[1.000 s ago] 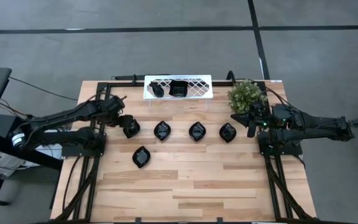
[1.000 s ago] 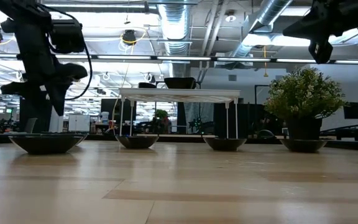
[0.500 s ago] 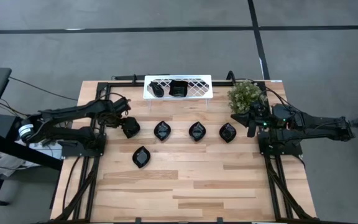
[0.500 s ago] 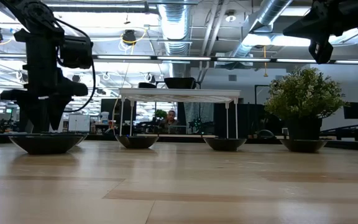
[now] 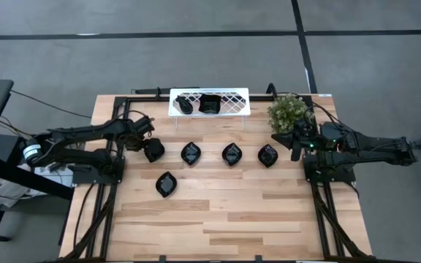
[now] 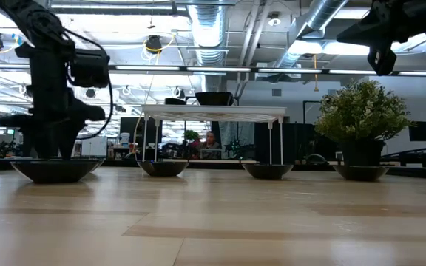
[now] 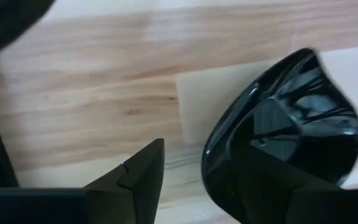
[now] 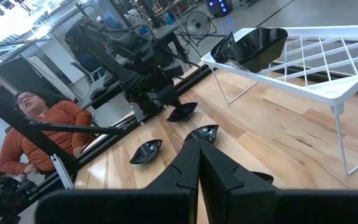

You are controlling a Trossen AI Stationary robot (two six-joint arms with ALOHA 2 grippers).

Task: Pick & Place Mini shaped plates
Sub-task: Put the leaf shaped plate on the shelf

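Note:
Four mini shaped plates [image 5: 191, 153] [image 5: 232, 154] [image 5: 268, 155] lie in a row on the wooden table, with another [image 5: 166, 184] nearer the front. My left gripper [image 5: 152, 150] points down, open, over the row's leftmost plate [image 6: 54, 171]. In the left wrist view one finger [image 7: 143, 171] stands outside that plate's [image 7: 316, 106] rim, and the other seems to be inside the dish. Two more plates [image 5: 185, 106] [image 5: 209, 104] sit on the white rack [image 5: 232, 102]. My right gripper [image 5: 296, 142] waits shut, high up by the plant. My left gripper straddles the near rim [image 7: 213, 146] of the leftmost plate from above. Bare wood shows between the outer finger and the plate's wall. The inner finger is dark against the dark dish, so I cannot tell whether it touches. The plate rests flat on the table.
A potted plant [image 5: 289, 111] stands at the back right, beside the right arm. The rack stands on thin legs [image 6: 272, 140] at the far edge. The table's near half [image 5: 218, 219] is bare wood. A person [image 8: 42, 124] sits beyond the table's left side.
My left gripper has come down, still pointing down, until its fingertips are at the leftmost plate's rim. The plates have not moved.

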